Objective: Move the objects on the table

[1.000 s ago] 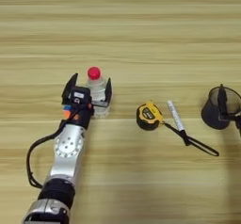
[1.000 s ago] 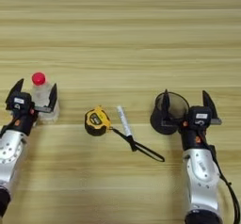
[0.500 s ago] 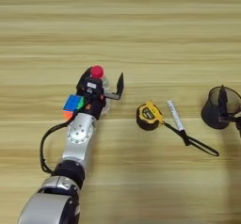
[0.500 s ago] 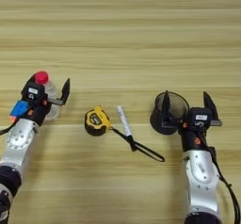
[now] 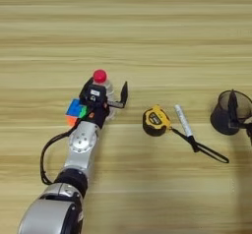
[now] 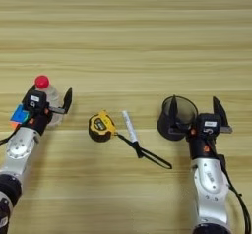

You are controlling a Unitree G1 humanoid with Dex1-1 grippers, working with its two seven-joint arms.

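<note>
Bottle [image 5: 102, 89] first: clear plastic, red cap, standing upright on the left part of the table [image 5: 147, 26], and the left claw [image 5: 105, 94] is right around it. One black finger shows clear on the bottle's right side, the other sits on its left behind the wrist, so the claw is spread with the bottle between the fingers; whether either finger touches the plastic, I cannot tell. That straddle looks like a set-up for a pinch on the body below the cap.

Tucked against the left wrist, just left of the bottle, sits the cube [image 5: 76, 111], its blue, green and orange faces peeking out from behind the arm. It is close enough that a careless sweep could nudge it.

Out toward the middle lies the tape measure [image 6: 100, 127], yellow and black, flat on the table, its strap [image 6: 147, 154] trailing away to the right. The marker [image 6: 129, 126] lies just beside it, slanted, with the strap passing by its lower end.

Further right, the cup [image 6: 175, 117], dark and translucent. The right claw [image 6: 195, 114] is spread too, one finger above the cup's mouth, the other well outside to the right. That reads as a grip lined up over the cup's wall, not yet closed.
</note>
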